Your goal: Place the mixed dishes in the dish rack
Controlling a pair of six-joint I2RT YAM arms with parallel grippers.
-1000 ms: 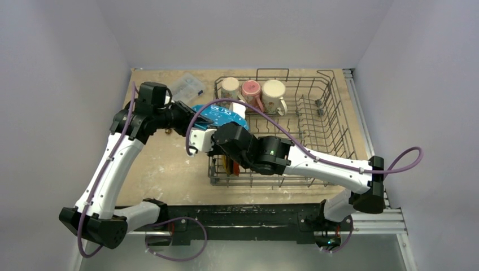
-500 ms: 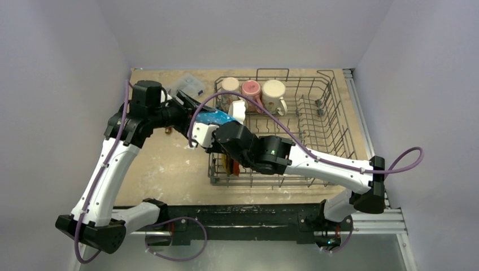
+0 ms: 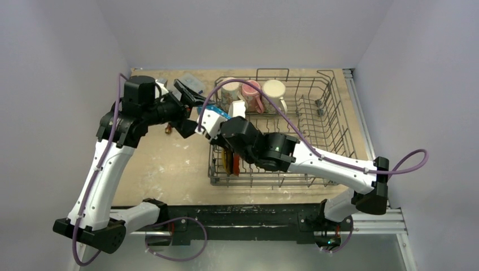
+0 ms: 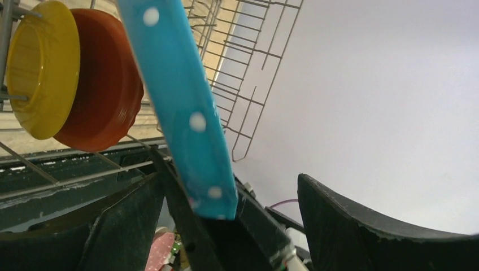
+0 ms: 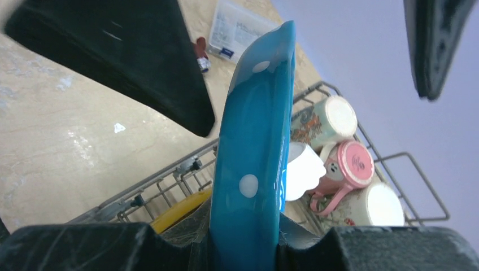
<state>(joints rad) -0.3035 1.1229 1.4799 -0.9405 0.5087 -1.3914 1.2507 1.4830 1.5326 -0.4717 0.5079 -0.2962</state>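
Jaws of your right gripper (image 5: 244, 248) pinch the blue plate (image 5: 251, 141) on edge over the left side of the dish rack (image 3: 333, 130); the left gripper (image 3: 192, 108) flanks it, jaws spread. Lower it upright between tines beyond the orange plate (image 4: 107, 84).
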